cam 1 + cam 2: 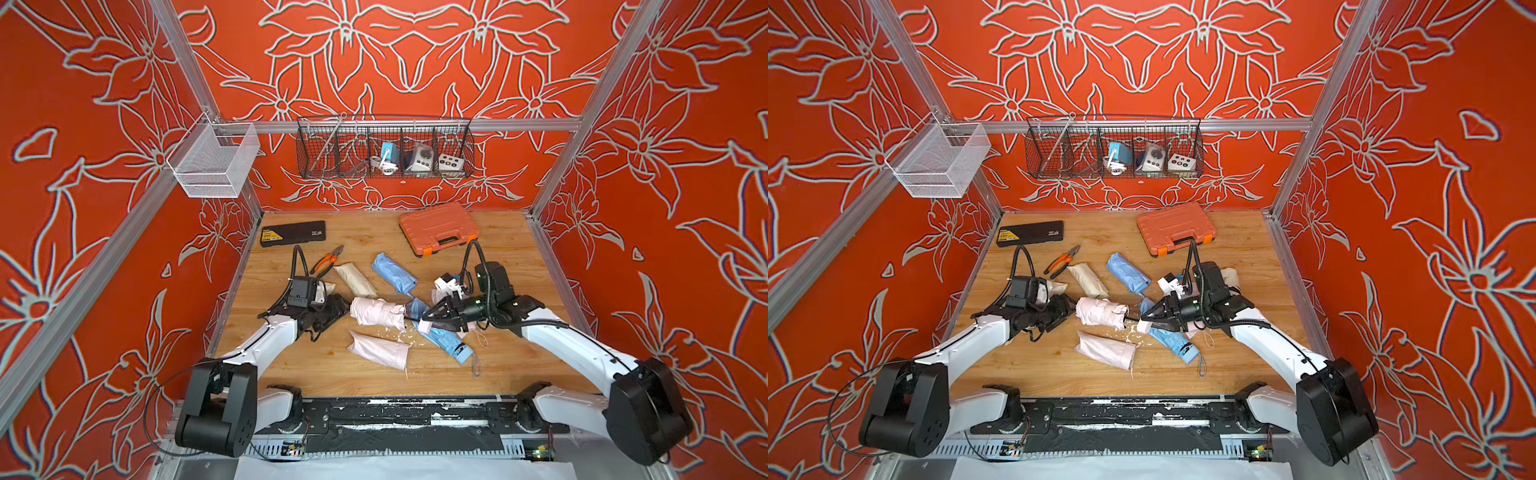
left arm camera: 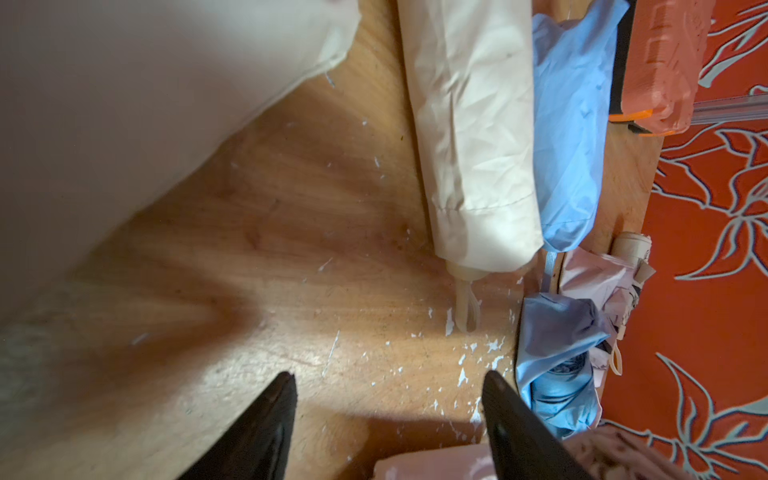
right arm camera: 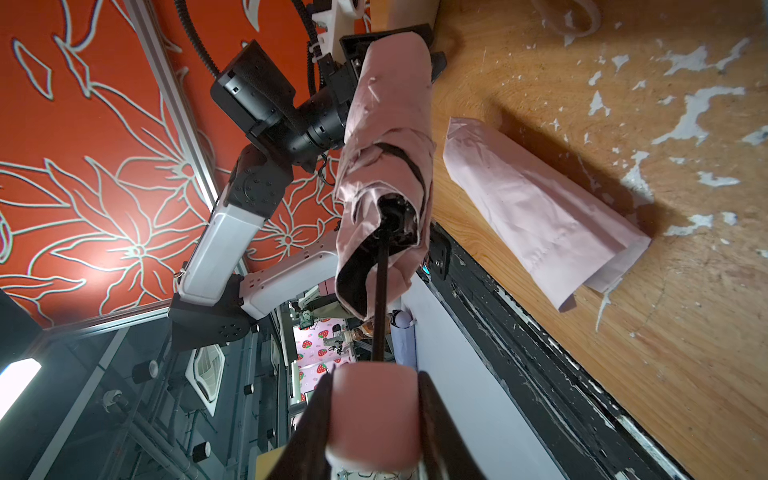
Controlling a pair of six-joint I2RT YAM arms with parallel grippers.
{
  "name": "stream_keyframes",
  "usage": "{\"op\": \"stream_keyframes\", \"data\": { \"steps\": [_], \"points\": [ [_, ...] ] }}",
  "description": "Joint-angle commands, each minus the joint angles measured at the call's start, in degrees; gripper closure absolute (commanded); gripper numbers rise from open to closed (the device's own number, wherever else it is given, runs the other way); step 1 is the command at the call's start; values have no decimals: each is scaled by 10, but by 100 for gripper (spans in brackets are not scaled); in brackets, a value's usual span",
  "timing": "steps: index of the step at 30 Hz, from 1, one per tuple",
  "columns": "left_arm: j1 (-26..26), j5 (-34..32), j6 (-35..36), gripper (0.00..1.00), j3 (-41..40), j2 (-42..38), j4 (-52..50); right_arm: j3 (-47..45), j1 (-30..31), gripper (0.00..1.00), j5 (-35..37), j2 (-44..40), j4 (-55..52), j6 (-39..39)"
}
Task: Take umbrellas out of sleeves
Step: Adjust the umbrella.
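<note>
Pink umbrella (image 1: 376,311) mid-desk, long axis left to right between both arms; handle (image 3: 374,411) clamped in right gripper (image 1: 426,322), canopy end just beside left gripper (image 2: 388,374), jaws wide, empty.

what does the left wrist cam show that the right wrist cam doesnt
Only left wrist: a filled cream sleeve, a blue sleeve beside it, the orange case. Only right wrist: the right gripper shut on the pink umbrella by its handle, black shaft drawn out, and a pink sleeve. Both: the left gripper standing open, the wooden table with white flakes.
</note>
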Motion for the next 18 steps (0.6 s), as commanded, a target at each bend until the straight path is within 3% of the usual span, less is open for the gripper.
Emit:
{"op": "stream_keyframes", "data": {
  "steps": [1,18],
  "points": [
    [10,-15,25,30,28,19,-9,20,11,92,-34,-12,47,7],
    [17,39,0,31,15,27,20,32,27,92,-21,14,90,26]
  ]
}}
